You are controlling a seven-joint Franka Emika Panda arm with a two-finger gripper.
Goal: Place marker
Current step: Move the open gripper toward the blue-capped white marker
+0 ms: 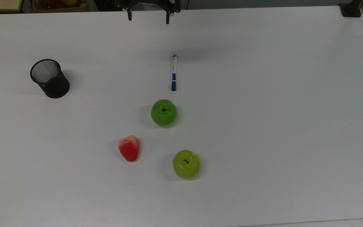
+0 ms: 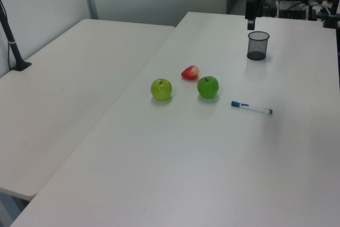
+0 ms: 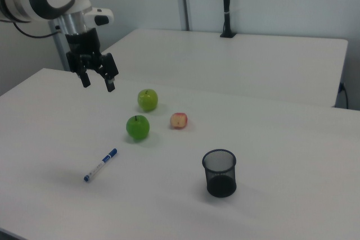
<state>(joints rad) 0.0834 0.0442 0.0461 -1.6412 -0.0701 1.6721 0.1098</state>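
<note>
- White-barrelled marker (image 1: 174, 72) with blue cap, band and end tip: lies flat on the worktop (image 1: 279, 110), untouched, near its middle toward the top view's upper half.
- Long axis of the marker: runs up-and-down in the top view, capped end toward the darker green apple (image 1: 164, 112), plain end toward the pincer.
- Pincer (image 1: 148, 16): hangs above the worktop's far edge at the top of the top view, fingers spread wide and pointing down, holding nothing.
- Key relation: the marker lies below the pincer in the top view and a little to the top view's right, well apart; in the right view the pincer (image 3: 98, 80) is up and back from the marker (image 3: 100, 164).
- Judgement on the coming move: the finger gap appears to lie across the marker's axis, so little wrist turn should be needed; a travel forward and a descent over the barrel's middle come first.
- Black mesh pen cup (image 1: 49, 78): upright, empty as far as can be seen, well apart to the top view's left of the marker; likely the place for it.
- Darker green apple: just beyond the capped end, not touching; nearest obstacle to a low approach.
- Lighter green apple (image 1: 186, 164) and red strawberry (image 1: 129, 148): farther down the top view, clear of the route to the cup.
</note>
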